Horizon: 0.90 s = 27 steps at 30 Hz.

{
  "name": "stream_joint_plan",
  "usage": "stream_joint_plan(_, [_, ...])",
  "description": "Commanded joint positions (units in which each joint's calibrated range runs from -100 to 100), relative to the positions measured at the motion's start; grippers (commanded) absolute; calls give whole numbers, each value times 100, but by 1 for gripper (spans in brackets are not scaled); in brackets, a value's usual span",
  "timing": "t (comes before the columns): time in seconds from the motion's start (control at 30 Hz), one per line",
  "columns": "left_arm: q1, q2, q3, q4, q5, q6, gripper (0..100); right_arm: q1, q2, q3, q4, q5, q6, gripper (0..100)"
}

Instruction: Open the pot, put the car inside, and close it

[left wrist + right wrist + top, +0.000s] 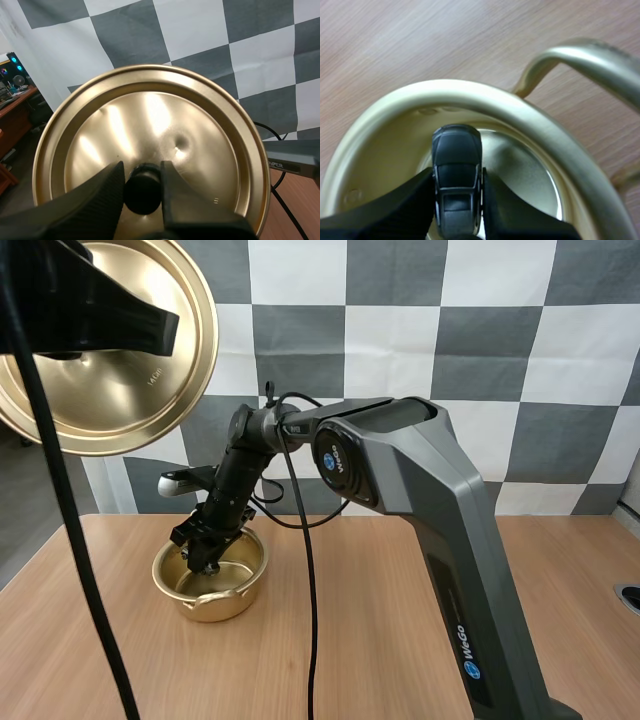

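Note:
A golden pot (pixel 180 585) stands open on the wooden table at the left. My right gripper (pixel 210 558) reaches down into its mouth, opening around a small dark grey toy car (pixel 456 175). The car hangs between the fingers, inside the pot's rim (pixel 485 102), above the shiny bottom. The pot's curved handle (pixel 585 57) arches beside the rim. High up at the left, my left gripper (pixel 142 187) is shut on the black knob (pixel 143 190) of the golden lid (pixel 120 370), which is held raised and tilted on edge, well above the pot.
Bare wooden tabletop (pixel 350 640) lies in front of and to the right of the pot. My right arm's grey body (pixel 440 530) crosses the middle of the table. A round fitting (pixel 630 597) sits at the table's right edge.

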<state>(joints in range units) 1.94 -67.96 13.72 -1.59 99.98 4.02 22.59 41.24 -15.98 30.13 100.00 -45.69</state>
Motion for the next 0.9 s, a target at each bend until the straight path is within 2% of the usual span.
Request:
stream_joint_plan(0.0, [-2,-5,2,11,2,9,16,0,2,5,-43,0,0,94])
stream_joint_plan(0.03, [-2,-5,2,11,2,9,16,0,2,5,-43,0,0,100])
stream_joint_plan(0.37, [-2,-5,2,11,2,20,16,0,-156,5,-63,0,62,100])
stream_joint_plan(0.63, [-2,-5,2,11,2,20,16,0,-998,5,-172,0,62,100])
stream_joint_plan(0.77, [-2,-5,2,23,2,18,16,0,-1343,5,-531,0,110,100])
stream_joint_plan(0.87, [-2,-5,2,159,2,18,16,-7,-1523,5,-1079,0,292,100])
